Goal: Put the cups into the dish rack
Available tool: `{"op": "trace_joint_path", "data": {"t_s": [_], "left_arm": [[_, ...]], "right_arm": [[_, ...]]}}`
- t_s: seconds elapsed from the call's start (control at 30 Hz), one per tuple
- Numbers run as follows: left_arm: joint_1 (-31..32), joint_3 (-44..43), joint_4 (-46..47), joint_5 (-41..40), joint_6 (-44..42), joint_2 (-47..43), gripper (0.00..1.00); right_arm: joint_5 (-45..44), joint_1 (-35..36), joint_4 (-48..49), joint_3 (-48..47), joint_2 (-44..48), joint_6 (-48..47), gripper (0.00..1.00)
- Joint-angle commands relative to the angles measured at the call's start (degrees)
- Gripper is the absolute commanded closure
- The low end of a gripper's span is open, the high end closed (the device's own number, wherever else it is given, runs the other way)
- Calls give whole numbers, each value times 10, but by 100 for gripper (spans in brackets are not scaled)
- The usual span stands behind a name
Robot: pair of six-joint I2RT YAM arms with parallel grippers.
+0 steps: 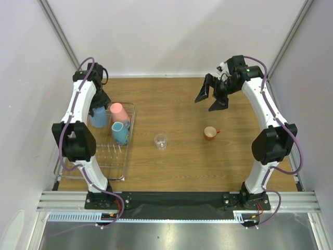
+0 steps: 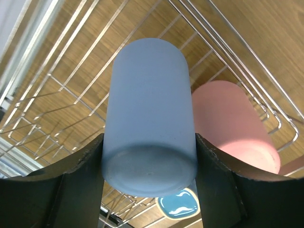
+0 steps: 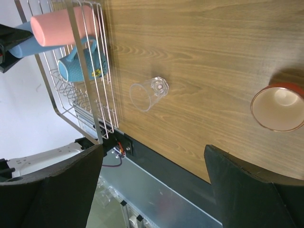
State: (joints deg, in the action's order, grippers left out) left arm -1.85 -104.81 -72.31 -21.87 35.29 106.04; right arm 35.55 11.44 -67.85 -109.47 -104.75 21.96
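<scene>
Left gripper [image 2: 149, 164] clamps the blue tumbler [image 2: 149, 109], base up, over the rack's [image 1: 113, 156] far end beside the pink tumbler [image 1: 119, 111] and blue mug [image 1: 120, 133], likely for draining. Right gripper [image 1: 213, 96] hovers wide open, empty; glass [image 1: 161, 141] and orange mug [image 1: 209, 133] sit on the table [image 1: 182, 166].

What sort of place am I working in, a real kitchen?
Probably a lab test cell, not a kitchen: plain white walls framed by metal struts, a wooden table, and a metal mounting rail along its near edge.
</scene>
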Motion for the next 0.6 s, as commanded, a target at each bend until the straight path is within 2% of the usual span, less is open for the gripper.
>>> {"op": "trace_joint_path", "data": {"t_s": [0.0, 0.17, 0.57], "left_arm": [[-4, -36, 1, 38, -15, 7, 100], [-8, -50, 21, 74, -28, 32, 100], [-25, -61, 53, 84, -45, 70, 100]], "right_arm": [[5, -8, -4, -32, -11, -5, 6], [9, -12, -4, -40, -22, -2, 6], [11, -26, -2, -38, -24, -2, 6]]}}
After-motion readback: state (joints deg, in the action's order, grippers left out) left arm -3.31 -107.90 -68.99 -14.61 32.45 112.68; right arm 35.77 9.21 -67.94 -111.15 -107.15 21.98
